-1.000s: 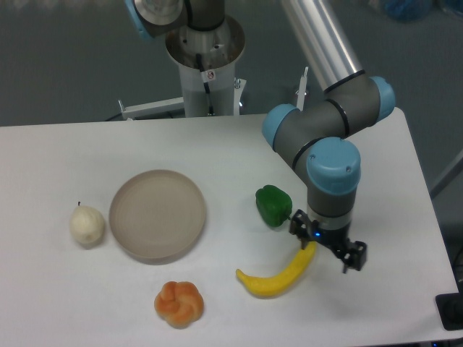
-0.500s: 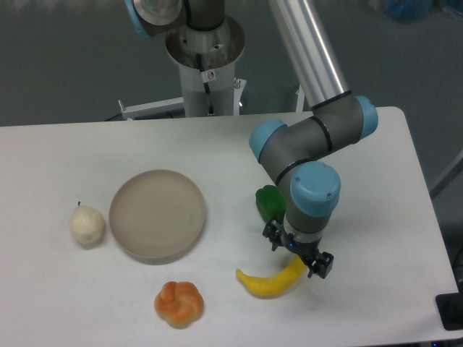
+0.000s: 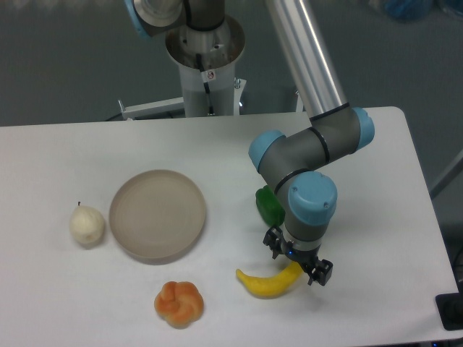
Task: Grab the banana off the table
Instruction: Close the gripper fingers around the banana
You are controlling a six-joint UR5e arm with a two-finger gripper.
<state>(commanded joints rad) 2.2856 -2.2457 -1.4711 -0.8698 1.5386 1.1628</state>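
Observation:
The yellow banana (image 3: 265,283) lies on the white table (image 3: 376,217) near the front edge, curving up to the right. My gripper (image 3: 298,261) hangs straight over the banana's right end, its two dark fingers open and straddling that end, one up-left and one down-right. The banana's right tip is hidden under the gripper. The banana rests on the table and I cannot tell whether the fingers touch it.
A green pepper (image 3: 269,205) sits just behind the gripper, partly hidden by the wrist. A round beige plate (image 3: 158,214) lies at centre left, a pale pear (image 3: 87,225) left of it, and an orange lobed fruit (image 3: 179,303) at the front.
The gripper has moved left and slightly down along the banana, from past its right tip to over its right end. The banana has not moved.

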